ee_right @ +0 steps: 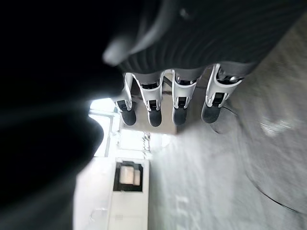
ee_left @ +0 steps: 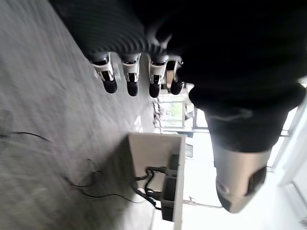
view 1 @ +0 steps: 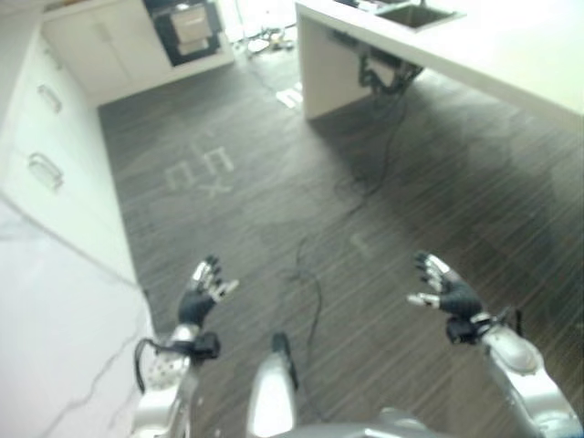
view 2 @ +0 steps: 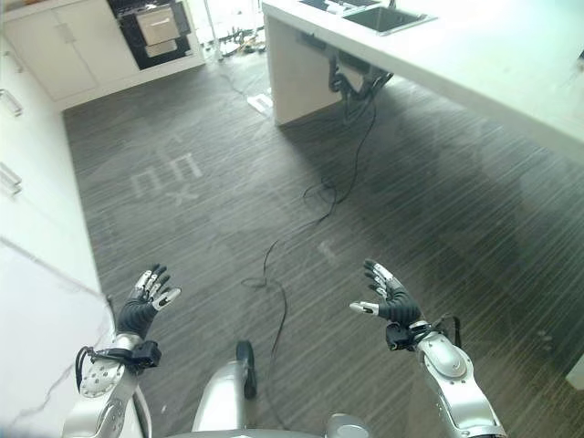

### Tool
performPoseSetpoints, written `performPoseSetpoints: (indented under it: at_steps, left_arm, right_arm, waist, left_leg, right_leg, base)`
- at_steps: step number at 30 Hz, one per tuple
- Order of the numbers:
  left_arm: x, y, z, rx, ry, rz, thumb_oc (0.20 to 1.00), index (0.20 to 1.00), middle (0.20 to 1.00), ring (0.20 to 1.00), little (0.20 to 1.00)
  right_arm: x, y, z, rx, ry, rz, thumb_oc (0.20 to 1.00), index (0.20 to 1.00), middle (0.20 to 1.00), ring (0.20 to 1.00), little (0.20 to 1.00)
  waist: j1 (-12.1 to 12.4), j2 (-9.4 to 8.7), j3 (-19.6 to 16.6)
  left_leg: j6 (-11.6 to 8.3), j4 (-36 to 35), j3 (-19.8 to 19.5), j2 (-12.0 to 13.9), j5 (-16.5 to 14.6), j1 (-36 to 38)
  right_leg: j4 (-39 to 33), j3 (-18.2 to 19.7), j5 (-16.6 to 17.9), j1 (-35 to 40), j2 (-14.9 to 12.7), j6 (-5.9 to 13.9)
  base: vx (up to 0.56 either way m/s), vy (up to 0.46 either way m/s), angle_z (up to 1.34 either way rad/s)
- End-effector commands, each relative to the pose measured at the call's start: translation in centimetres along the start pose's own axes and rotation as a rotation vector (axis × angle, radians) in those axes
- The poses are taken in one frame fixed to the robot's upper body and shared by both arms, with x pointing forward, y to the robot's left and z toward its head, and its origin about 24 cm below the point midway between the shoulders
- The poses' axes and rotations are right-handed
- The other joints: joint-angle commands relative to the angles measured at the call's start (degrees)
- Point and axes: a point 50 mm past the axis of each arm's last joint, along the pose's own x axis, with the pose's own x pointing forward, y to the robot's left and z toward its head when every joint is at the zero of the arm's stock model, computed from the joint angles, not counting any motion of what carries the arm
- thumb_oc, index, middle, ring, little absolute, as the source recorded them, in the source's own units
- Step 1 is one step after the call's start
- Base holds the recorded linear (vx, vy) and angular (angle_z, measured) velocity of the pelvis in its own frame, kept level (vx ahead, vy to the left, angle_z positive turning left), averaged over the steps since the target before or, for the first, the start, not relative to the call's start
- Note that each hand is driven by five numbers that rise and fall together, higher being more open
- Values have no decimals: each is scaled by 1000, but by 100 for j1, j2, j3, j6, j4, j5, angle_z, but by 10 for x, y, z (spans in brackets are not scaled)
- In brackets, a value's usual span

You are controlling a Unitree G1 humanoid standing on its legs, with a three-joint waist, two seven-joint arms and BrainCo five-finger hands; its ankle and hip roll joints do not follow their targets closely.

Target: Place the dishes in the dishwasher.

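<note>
Floor (view 2: pixel 228 182): dark grey wood-grain planks with pale tape marks (view 2: pixel 166 173).
Left side: white cabinets (view 2: pixel 23 155) with bar handles.
Far end: white cupboards (view 2: pixel 68 46) beside a dark built-in oven (view 2: pixel 155 27).
Right side: white counter (view 2: pixel 474 64) with a sink (view 2: pixel 383 16).
Light: bright daylight from the far end.

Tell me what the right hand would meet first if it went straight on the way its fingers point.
Probably nothing near: the right hand, open and empty, points over bare wood-look floor. Far ahead stand the white cabinets and the dark built-in appliance; depth is unclear.
</note>
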Motion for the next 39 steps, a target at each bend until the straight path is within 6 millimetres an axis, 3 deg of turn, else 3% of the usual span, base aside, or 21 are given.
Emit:
performPoseSetpoints:
  at_steps: [1,4,6,9,10,11,12,13,14,17,21,23,24,25,26,28,30,32,33,36,39]
  left_arm:
    - [6,6,30,22,-136,-36,1000,1000,1000,1000,1000]
    - [10,4,33,42,-137,-63,1000,1000,1000,1000,1000]
    - [12,2,33,57,-131,-79,1000,1000,1000,1000,1000]
    - [14,0,34,62,-125,-90,1000,1000,1000,1000,1000]
    - [14,-1,33,68,-122,-94,1000,1000,1000,1000,1000]
    - [18,-1,34,63,-122,-95,1000,1000,1000,1000,1000]
    - [19,-1,38,61,-130,-107,1000,1000,1000,1000,1000]
    - [19,-1,42,66,-139,-123,1000,1000,1000,1000,1000]
    - [15,-1,42,74,-141,-134,1000,1000,1000,1000,1000]
    - [8,-4,36,76,-135,-157,1000,1000,1000,1000,1000]
    - [7,-8,36,48,-122,-162,1000,1000,1000,1000,1000]
    - [7,-8,38,52,-131,-158,1000,1000,1000,1000,1000]
    - [3,-5,38,13,-134,-130,1000,1000,1000,1000,1000]
    - [3,-5,38,12,-133,-130,1000,1000,1000,1000,1000]
    - [0,-6,36,7,-137,-124,1000,1000,1000,1000,1000]
    - [-1,-6,33,-1,-130,-116,1000,1000,1000,1000,1000]
    - [0,-3,33,-20,-119,-108,1000,1000,1000,1000,1000]
    - [-2,0,31,-36,-115,-101,1000,1000,1000,1000,1000]
    - [-3,2,30,-45,-120,-96,1000,1000,1000,1000,1000]
    - [-9,6,26,-85,-135,-62,1000,1000,1000,1000,1000]
    - [-12,9,22,-92,-137,-48,1000,1000,1000,1000,1000]
  right_arm:
    - [12,-1,27,16,-158,-32,1000,1000,1000,1000,1000]
    - [16,0,30,38,-172,-64,1000,1000,1000,1000,1000]
    - [18,2,30,52,-173,-76,1000,1000,1000,1000,1000]
    - [18,6,28,59,-174,-72,1000,1000,1000,1000,1000]
    - [20,11,26,58,-173,-63,1000,1000,1000,1000,1000]
    - [22,13,24,49,-165,-58,1000,1000,1000,1000,1000]
    - [19,10,24,48,-159,-64,1000,1000,1000,1000,1000]
    - [11,4,22,51,-159,-80,1000,1000,1000,1000,1000]
    - [3,-2,19,62,-162,-98,1000,1000,1000,1000,1000]
    - [2,0,19,68,-173,-117,1000,1000,1000,1000,1000]
    - [10,0,28,39,-184,-121,1000,1000,1000,1000,1000]
    - [11,-3,30,23,-184,-111,1000,1000,1000,1000,1000]
    - [5,-8,30,-6,-178,-77,1000,1000,1000,1000,1000]
    - [4,-8,30,-6,-177,-76,1000,1000,1000,1000,1000]
    - [2,-8,31,-14,-181,-59,1000,1000,1000,1000,1000]
    - [4,-10,32,-37,-182,-53,1000,1000,1000,1000,1000]
    - [7,-11,34,-49,-186,-50,1000,1000,1000,1000,1000]
    - [11,-10,37,-44,-188,-40,1000,1000,1000,1000,1000]
    - [12,-7,36,-45,-183,-33,1000,1000,1000,1000,1000]
    - [7,-1,30,-63,-163,5,1000,1000,1000,1000,1000]
    - [3,-3,26,-66,-151,11,1000,1000,1000,1000,1000]
  waist:
    - [156,69,-394]
    - [170,-60,-511]
    - [121,-82,-592]
    - [49,41,-561]
    - [-50,202,-474]
    - [-134,218,-393]
    - [-219,162,-322]
    - [-364,28,-183]
    - [-526,-174,-69]
    - [-678,-267,-60]
    - [-776,-232,-428]
    - [-825,-146,-499]
    - [-777,-86,-570]
    - [-764,-103,-561]
    - [-689,-188,-478]
    - [-559,-273,-323]
    - [-473,-276,-246]
    - [-423,-188,-198]
    - [-397,-19,-156]
    - [-336,250,-150]
    - [-286,335,-149]
  left_leg:
    - [-290,-321,-90,41,-572,-24]
    - [-112,-321,-201,-245,-721,73]
    - [12,-321,-287,-468,-868,231]
    - [126,-321,-343,-546,-1034,423]
    - [146,-321,-380,-511,-1143,650]
    - [131,-321,-381,-556,-1134,741]
    - [106,-321,-434,-627,-1179,858]
    - [57,-321,-464,-702,-1348,1098]
    - [25,-321,-450,-851,-1589,1344]
    - [29,-321,-463,-890,-2084,1869]
    - [-126,-321,-583,-865,-2264,2448]
    - [-262,-321,-432,-694,-1933,2589]
    - [-687,-281,-368,-524,-146,2834]
    - [-705,-289,-364,-537,-83,2842]
    - [-763,506,-380,-595,135,2429]
    - [-657,1118,-305,-488,56,1609]
    - [-578,893,-171,-382,-66,1414]
    - [-537,-121,102,-216,-34,1505]
    - [-567,-321,61,-22,-180,1252]
    - [-709,-321,-429,286,-510,479]
    - [-826,-321,-363,580,-294,179]
  right_leg:
    - [179,-399,358,-218,-106,294]
    - [179,-485,1075,-215,-308,528]
    - [180,-558,2139,-120,-374,660]
    - [1374,-557,2620,-613,-383,690]
    - [2174,-564,2718,-1353,-395,563]
    - [1753,-776,2115,-1721,-167,338]
    - [975,-1035,2001,-1691,-54,299]
    - [179,-1290,2029,-1988,-148,287]
    - [179,-1101,2029,-2679,-519,409]
    - [179,-869,2025,-3643,-1015,569]
    - [179,-792,2192,-3135,-730,406]
    - [179,-859,2092,-3063,-596,291]
    - [179,-820,1751,-2790,-307,-14]
    - [179,-803,1739,-2772,-309,-29]
    - [179,-709,1631,-2574,-294,-138]
    - [179,-642,1500,-2310,-281,-238]
    - [179,-645,1370,-2137,-260,-233]
    - [179,-632,1212,-1986,-223,-169]
    - [179,-611,1109,-1886,-121,-110]
    - [179,-458,830,-1648,79,-35]
    - [179,-472,582,-1354,140,-36]
  base:
    - [303,264,4]
    - [244,219,42]
    - [259,233,27]
    - [178,226,27]
    - [248,208,11]
    - [352,129,-13]
    - [415,-135,-23]
    - [451,-352,44]
    - [427,-371,121]
    - [674,-539,121]
    - [504,-397,35]
    - [362,-311,-13]
    - [394,-364,-80]
    - [435,-438,-107]
    - [167,-216,-79]
    - [211,-217,-48]
    - [177,-36,-45]
    - [228,128,-87]
    - [214,229,-71]
    - [248,255,-17]
    - [257,189,-41]
